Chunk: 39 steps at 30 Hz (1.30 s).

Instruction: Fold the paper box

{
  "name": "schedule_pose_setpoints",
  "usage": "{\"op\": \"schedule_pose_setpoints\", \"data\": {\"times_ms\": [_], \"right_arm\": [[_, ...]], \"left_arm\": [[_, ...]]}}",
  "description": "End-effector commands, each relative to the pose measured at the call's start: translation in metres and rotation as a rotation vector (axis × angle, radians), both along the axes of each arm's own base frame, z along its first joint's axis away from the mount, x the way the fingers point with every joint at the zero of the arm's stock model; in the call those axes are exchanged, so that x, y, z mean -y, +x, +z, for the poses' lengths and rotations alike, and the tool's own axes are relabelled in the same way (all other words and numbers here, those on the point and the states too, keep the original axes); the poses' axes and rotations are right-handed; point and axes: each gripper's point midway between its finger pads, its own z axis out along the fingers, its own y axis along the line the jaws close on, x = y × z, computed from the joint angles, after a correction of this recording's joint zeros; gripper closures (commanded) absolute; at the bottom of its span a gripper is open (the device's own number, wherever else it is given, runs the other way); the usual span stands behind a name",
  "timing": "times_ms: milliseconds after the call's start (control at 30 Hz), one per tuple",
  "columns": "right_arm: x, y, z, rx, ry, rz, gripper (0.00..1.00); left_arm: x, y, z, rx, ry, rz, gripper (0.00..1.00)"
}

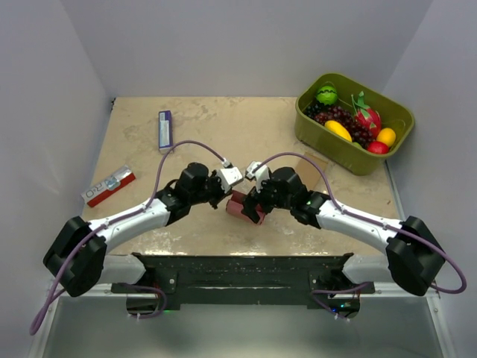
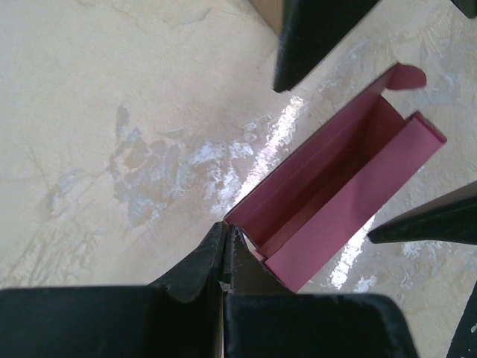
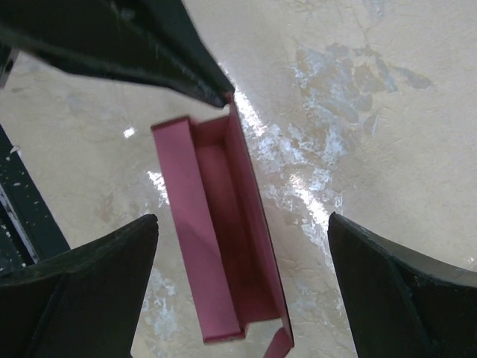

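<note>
Near the middle of the surface (image 1: 223, 127), between our two arms, the paper box (image 3: 223, 246) showed as an open pink-red trough with its hollow facing up. Our left tool (image 2: 226, 250) was clenched on one corner of it, fingers pressed together. Our right tool (image 3: 242, 220) was released, its fingers spread wide on either side of the box and clear of both walls. Farther left lay a red-and-white packet (image 1: 109, 186), beyond it a blue-and-white pack (image 1: 165, 130). At the far right sat a green basket (image 1: 335, 147) of fruit.
</note>
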Motion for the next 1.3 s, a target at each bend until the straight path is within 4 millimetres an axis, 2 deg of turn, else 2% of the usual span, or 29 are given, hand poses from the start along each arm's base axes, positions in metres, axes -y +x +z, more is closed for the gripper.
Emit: {"op": "schedule_pose_setpoints", "data": {"times_ms": [0, 100, 267, 400, 500, 600, 700, 867, 1067, 1167, 1267], "right_arm": [[-0.009, -0.013, 0.014, -0.028, 0.063, 0.053, 0.01], [-0.012, -0.02, 0.006, -0.076, 0.069, 0.064, 0.01], [-0.01, -0.011, 0.007, -0.043, 0.046, 0.013, 0.01], [-0.006, -0.005, 0.01, -0.023, 0.047, -0.054, 0.02], [-0.008, -0.005, 0.006, -0.021, 0.036, -0.084, 0.05], [-0.011, -0.009, 0.002, -0.014, 0.029, -0.106, 0.08], [-0.01, -0.012, -0.002, 0.0, 0.021, -0.132, 0.08], [-0.01, -0.02, -0.018, -0.015, -0.031, -0.152, 0.08], [-0.006, -0.026, -0.032, -0.032, -0.054, -0.228, 0.1], [-0.002, -0.029, -0.035, -0.03, -0.061, -0.245, 0.15], [0.0, -0.031, -0.035, -0.03, -0.062, -0.255, 0.33]], "left_arm": [[0.006, 0.01, 0.046, 0.068, -0.072, -0.039, 1.0], [0.01, 0.009, 0.045, 0.041, -0.061, -0.067, 1.0], [0.015, 0.005, 0.041, 0.004, -0.05, -0.104, 1.0], [0.009, 0.007, 0.04, -0.006, -0.003, -0.126, 1.0], [0.007, 0.009, 0.037, -0.023, -0.008, -0.156, 1.0], [0.014, 0.007, 0.036, -0.048, -0.049, -0.187, 1.0], [0.014, 0.008, 0.02, -0.09, -0.021, -0.195, 1.0], [0.016, 0.01, 0.011, -0.121, -0.037, -0.209, 1.0], [0.005, 0.025, 0.013, -0.107, -0.019, -0.157, 1.0], [0.0, 0.03, 0.018, -0.091, -0.02, -0.133, 1.0], [-0.001, 0.032, 0.022, -0.091, -0.033, -0.121, 1.0]]}}
